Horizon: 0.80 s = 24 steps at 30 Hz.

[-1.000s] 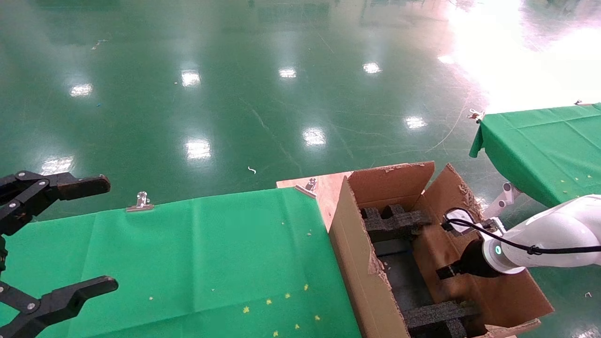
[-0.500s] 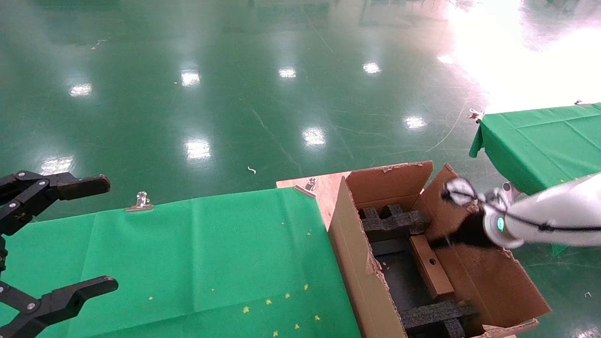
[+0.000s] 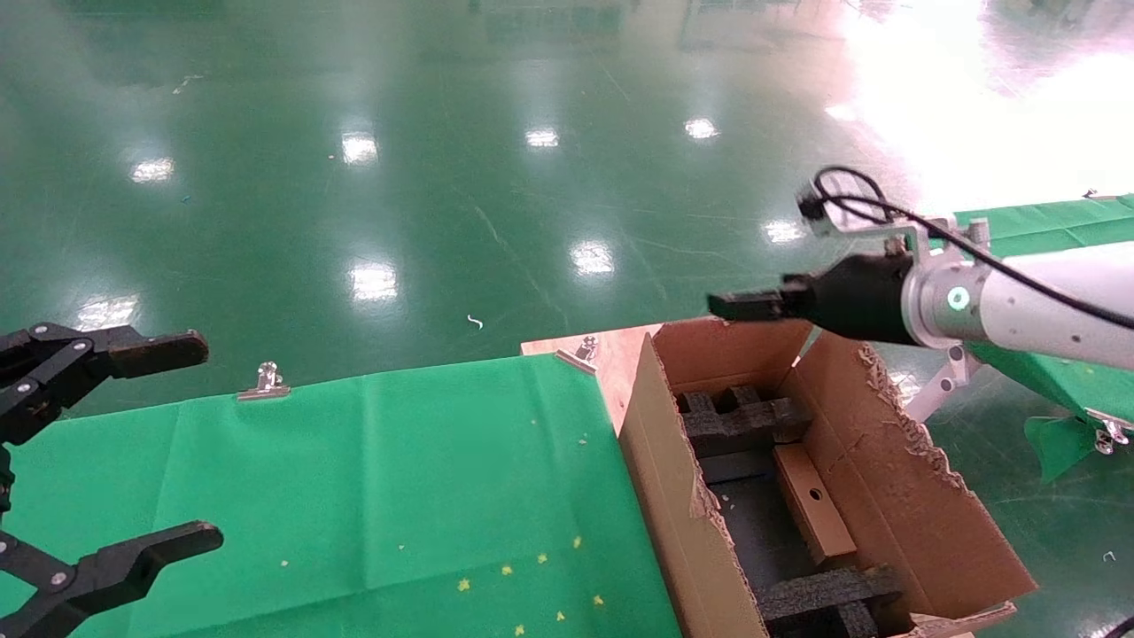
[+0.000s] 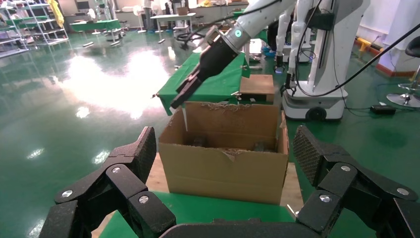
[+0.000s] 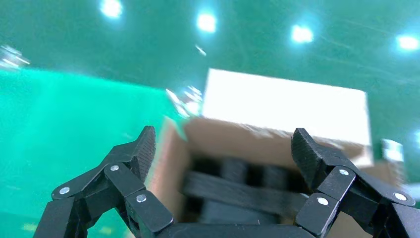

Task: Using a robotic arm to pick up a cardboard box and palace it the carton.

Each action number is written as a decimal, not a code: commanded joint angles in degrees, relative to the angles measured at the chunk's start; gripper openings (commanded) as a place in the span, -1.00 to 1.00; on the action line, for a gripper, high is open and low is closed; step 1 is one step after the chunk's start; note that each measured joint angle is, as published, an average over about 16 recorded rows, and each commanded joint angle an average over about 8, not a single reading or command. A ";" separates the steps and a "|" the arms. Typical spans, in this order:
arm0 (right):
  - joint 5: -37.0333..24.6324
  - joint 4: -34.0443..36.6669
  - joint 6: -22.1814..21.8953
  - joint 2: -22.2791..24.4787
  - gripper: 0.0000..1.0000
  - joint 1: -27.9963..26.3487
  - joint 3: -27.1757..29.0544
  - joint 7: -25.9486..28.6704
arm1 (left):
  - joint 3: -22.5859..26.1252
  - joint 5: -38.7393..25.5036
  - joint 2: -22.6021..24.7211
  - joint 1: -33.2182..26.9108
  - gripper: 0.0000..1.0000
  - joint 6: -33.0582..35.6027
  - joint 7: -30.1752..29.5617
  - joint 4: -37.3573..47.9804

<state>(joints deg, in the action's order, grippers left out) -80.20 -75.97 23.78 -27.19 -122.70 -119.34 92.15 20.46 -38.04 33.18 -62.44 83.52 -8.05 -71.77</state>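
1. While I watch from the head view, the cardboard box (image 3: pixel 812 502) lies inside the carton (image 3: pixel 660 461), tilted between the black foam blocks (image 3: pixel 742 418). The robotic arm (image 3: pixel 1028 306) reaches over the carton's far flap, and its right hand (image 3: pixel 740 306) hangs above that edge with nothing in it. My left hand (image 3: pixel 173 443) sits parked over the green surface (image 3: pixel 372 478), jaws spread wide and empty.
2. From the left wrist view, I see the left hand's fingers (image 4: pixel 136 153) wide apart, framing the carton (image 4: pixel 225 166); the right hand (image 4: pixel 184 94) hovers above its rim.
3. From the right wrist view, the right hand's fingers (image 5: pixel 133 151) stand wide open, holding nothing, with the carton (image 5: pixel 277 136) below.
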 commanded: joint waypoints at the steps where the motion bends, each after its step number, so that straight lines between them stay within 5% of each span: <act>1: 2.55 -2.12 -0.45 0.94 1.00 -0.71 1.38 -0.79 | 0.00 0.00 0.00 0.00 1.00 0.00 0.00 0.00; 14: 7.15 -2.36 1.78 1.16 1.00 0.42 4.75 -3.13 | 0.00 0.00 -0.01 0.01 1.00 -0.01 0.00 0.01; 24: 11.92 -1.69 10.85 -0.17 1.00 9.52 19.62 -14.92 | 0.00 0.00 -0.01 0.01 1.00 -0.01 0.01 0.02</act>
<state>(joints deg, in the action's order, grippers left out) -68.27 -77.66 34.64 -27.36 -113.17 -99.70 77.21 20.46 -38.05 33.18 -62.43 83.51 -8.04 -71.75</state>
